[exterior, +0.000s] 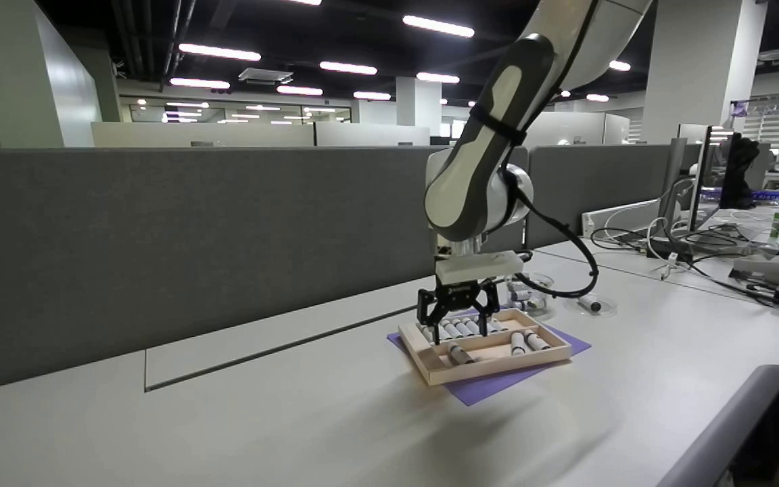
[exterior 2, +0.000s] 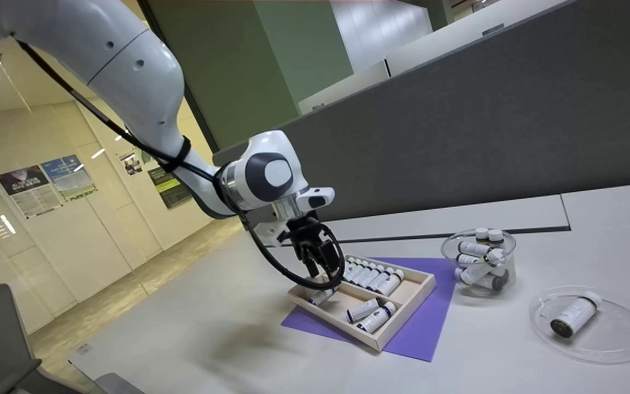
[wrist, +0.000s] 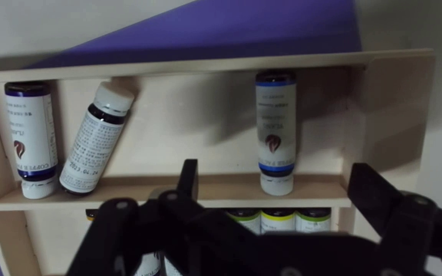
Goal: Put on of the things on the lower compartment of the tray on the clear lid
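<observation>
The tray (wrist: 190,126) holds bottles (wrist: 276,126), the lid (exterior 2: 616,336) one.

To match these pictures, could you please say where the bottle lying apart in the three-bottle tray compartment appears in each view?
In an exterior view, the bottle: below centre, slightly right.
In an exterior view, the bottle: below centre.
In the wrist view, the bottle: right of centre.
Shared landmark: the purple sheet beneath the tray.

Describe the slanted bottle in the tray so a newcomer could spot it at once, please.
On the purple sheet sits a wooden tray. Find its compartment with three bottles. The slanted bottle alone has its white cap towards the outer wall; both neighbours' caps point towards the divider.
</observation>
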Motion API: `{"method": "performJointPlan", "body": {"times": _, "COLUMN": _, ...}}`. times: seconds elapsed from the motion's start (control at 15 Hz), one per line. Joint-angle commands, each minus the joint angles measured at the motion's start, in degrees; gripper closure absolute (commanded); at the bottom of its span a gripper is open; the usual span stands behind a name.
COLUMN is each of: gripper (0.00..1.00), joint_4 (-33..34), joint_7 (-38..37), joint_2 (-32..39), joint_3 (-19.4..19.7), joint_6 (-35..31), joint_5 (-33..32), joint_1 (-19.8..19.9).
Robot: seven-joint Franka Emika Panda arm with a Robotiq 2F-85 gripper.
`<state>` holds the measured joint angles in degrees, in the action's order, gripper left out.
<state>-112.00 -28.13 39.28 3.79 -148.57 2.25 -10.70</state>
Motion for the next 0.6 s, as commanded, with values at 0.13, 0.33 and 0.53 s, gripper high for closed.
{"method": "performJointPlan", "body": {"times": 0.13, "gripper": 0.0, "joint_4": 2.6, "joint_7": -0.8, "joint_2": 2.7, "joint_3": 1.0, "joint_6": 1.2, "joint_5": 0.1, "joint_1": -1.6}}
{"method": "performJointPlan", "body": {"times": 0.33, "gripper": 0.25, "joint_4": 3.2, "joint_7": -0.7, "joint_2": 3.8, "joint_3": 1.2, "joint_6": 1.8, "joint_5": 0.0, "joint_1": -2.0}}
{"method": "performJointPlan", "body": {"times": 0.53, "gripper": 0.42, "joint_4": 3.5, "joint_7": -0.6, "joint_2": 4.3, "joint_3": 1.3, "joint_6": 1.7, "joint_5": 0.2, "joint_1": -2.1}}
